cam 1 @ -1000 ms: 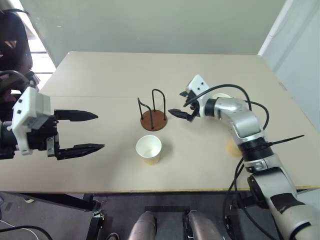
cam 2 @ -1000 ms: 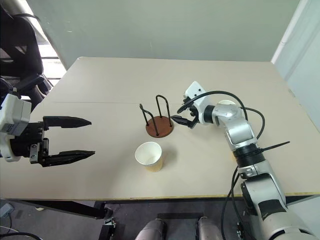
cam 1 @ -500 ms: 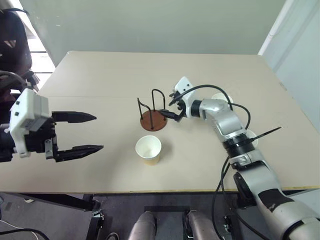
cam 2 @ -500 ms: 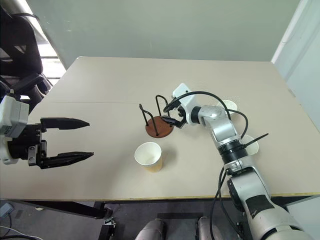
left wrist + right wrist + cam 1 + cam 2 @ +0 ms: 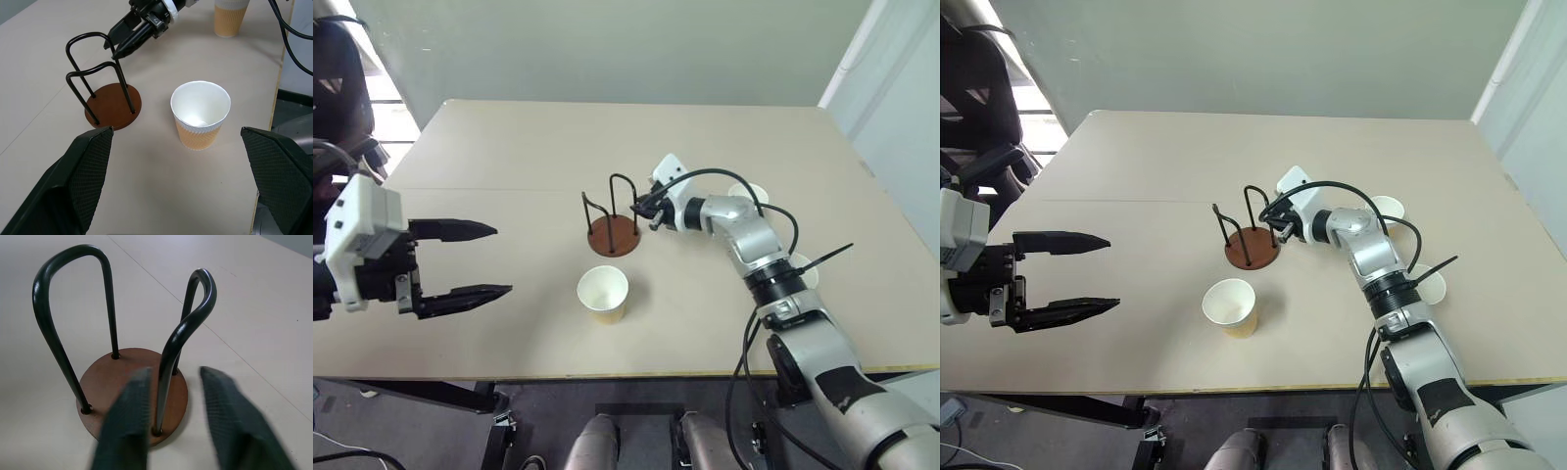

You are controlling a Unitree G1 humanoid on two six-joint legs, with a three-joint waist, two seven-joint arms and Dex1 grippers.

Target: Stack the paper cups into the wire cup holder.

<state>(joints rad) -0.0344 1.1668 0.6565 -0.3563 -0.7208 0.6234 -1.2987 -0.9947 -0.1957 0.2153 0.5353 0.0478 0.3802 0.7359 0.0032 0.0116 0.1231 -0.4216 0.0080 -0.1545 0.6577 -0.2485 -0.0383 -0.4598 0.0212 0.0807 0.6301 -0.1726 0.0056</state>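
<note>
Wire cup holder (image 5: 613, 236), a round reddish-brown wooden disc with two thin black wire loops rising from it, stands upright near the middle of the pale beige table (image 5: 509, 147), and no cup sits in it. One tan-yellow ribbed paper cup (image 5: 603, 293) with a white inside stands upright and open-mouthed just in front of the holder, near it but not touching. A second paper cup of the same kind (image 5: 747, 192) stands farther back on the right side, behind the right arm. A third paper cup (image 5: 1430, 284) is partly hidden behind that arm's forearm, closer to the front edge.

The right gripper (image 5: 638, 210) reaches in from the right and sits at the upper part of the holder's wire loop on its side. In the right wrist view that loop rises directly ahead of it. I cannot tell whether this claw is clenched on the wire or loose around it.

The left gripper (image 5: 501, 259) hovers well apart on the left side of the table. Its two black fingers (image 5: 460, 229) are spread wide and released, with nothing between them.
</note>
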